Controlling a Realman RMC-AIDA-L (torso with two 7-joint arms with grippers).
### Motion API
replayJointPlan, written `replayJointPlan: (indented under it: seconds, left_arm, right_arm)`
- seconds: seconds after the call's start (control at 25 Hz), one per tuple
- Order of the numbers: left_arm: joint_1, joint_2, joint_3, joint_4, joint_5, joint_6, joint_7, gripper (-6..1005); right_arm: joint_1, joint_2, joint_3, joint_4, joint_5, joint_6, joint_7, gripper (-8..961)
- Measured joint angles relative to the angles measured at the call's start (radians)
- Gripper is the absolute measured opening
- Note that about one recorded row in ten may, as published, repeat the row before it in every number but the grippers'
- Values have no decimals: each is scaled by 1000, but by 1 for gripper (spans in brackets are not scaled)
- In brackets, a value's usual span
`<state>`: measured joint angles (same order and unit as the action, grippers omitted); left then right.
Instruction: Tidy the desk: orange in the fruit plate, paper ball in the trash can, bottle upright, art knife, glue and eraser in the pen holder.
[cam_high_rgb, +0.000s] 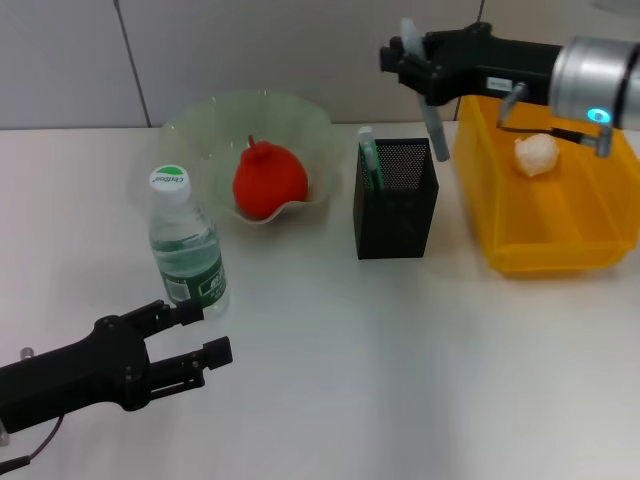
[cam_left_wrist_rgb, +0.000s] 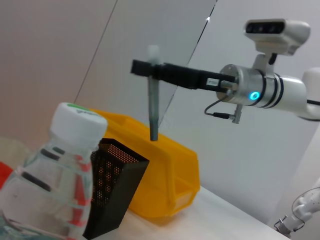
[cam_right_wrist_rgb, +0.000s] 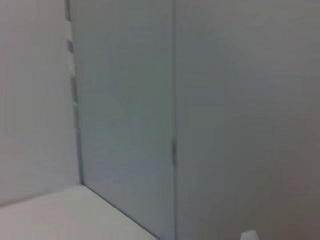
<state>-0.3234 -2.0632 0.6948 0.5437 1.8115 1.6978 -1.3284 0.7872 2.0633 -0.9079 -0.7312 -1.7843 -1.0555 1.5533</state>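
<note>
My right gripper (cam_high_rgb: 413, 60) is shut on the grey art knife (cam_high_rgb: 434, 125) and holds it upright, tip down, just above the back right of the black mesh pen holder (cam_high_rgb: 396, 205). A green-and-white glue stick (cam_high_rgb: 369, 160) stands in the holder. The left wrist view shows the right gripper (cam_left_wrist_rgb: 148, 67) and the knife (cam_left_wrist_rgb: 153, 107) over the holder (cam_left_wrist_rgb: 112, 192). The bottle (cam_high_rgb: 186, 245) stands upright. The orange (cam_high_rgb: 268, 180) lies in the fruit plate (cam_high_rgb: 200, 125). The paper ball (cam_high_rgb: 536, 155) lies in the yellow bin (cam_high_rgb: 560, 235). My left gripper (cam_high_rgb: 205, 332) is open, just in front of the bottle. No eraser shows.
The yellow bin stands close to the right of the pen holder, and the fruit plate close to its left. The right wrist view shows mostly wall panels. Bare table lies in front of the holder and bin.
</note>
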Motion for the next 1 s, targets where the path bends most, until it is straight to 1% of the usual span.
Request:
replayJointPlan:
  seconds: [0.04, 0.08, 0.12, 0.2, 0.28, 0.4, 0.76, 0.88, 1.0]
  left_arm:
    - [-1, 0, 0, 0, 0, -3, -2, 832]
    - [-2, 0, 0, 0, 0, -7, -5, 832]
    - [-3, 0, 0, 0, 0, -9, -6, 832]
    - [-5, 0, 0, -1, 0, -10, -6, 832]
    - [-6, -1, 0, -1, 0, -10, -6, 832]
    - [-15, -2, 0, -9, -1, -10, -7, 832]
    - [-15, -1, 0, -11, -2, -10, -8, 832]
    - [-11, -1, 0, -11, -2, -8, -4, 832]
    - [-10, -2, 0, -11, -2, -7, 2, 832]
  right_arm:
    - [0, 0, 0, 0, 0, 0, 0, 137]
    - [24, -2, -31, 0, -45, 52, 74, 137]
    - [24, -2, -31, 0, -45, 52, 74, 136]
    - [53, -3, -39, 7, -82, 82, 127, 136]
    - [59, -3, -39, 10, -83, 85, 133, 136]
    - [89, -4, -42, 44, -99, 102, 169, 135]
    - [110, 2, -43, 48, -184, 126, 257, 138]
    - [109, 3, -43, 47, -188, 124, 261, 150]
    - [105, 10, -44, 53, -187, 126, 234, 163]
